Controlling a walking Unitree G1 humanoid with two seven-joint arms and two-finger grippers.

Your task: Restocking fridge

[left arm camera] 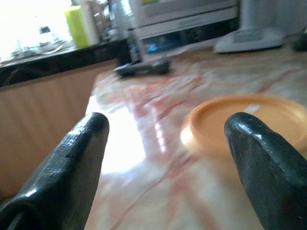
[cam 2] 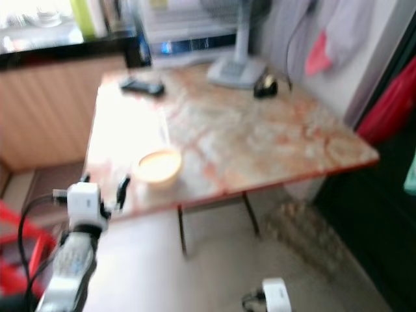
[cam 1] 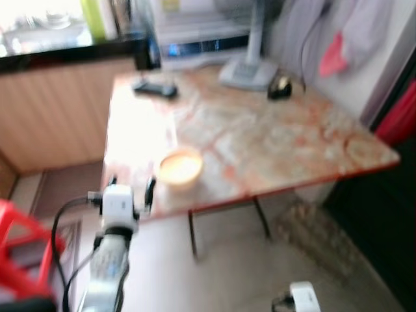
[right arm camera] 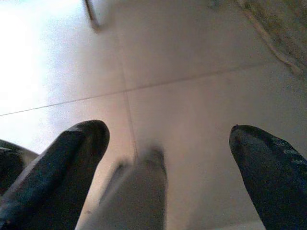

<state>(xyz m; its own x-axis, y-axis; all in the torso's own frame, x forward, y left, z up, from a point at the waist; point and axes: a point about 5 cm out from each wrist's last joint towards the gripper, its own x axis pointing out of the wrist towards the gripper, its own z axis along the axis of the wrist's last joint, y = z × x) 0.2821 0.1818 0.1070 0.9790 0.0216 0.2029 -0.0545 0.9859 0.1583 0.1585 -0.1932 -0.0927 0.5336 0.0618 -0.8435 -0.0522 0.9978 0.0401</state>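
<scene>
Blurred marble-topped table (cam 1: 273,143), seemingly pale tiled floor (right arm camera: 192,96).

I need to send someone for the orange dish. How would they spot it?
Find the marble-patterned table in front of the wooden counter. Near its front edge, just ahead of the left gripper, sits the orange dish. It is round, shallow and pale orange, while the other things on the table are dark or grey and stand along the far edge.

A shallow round orange container (cam 1: 180,168), probably a lidded tub though blur hides the detail, sits flat and upright on the marble-patterned table (cam 1: 273,143). It lies near the table's front edge, toward its left side, lit by bright glare.
</scene>
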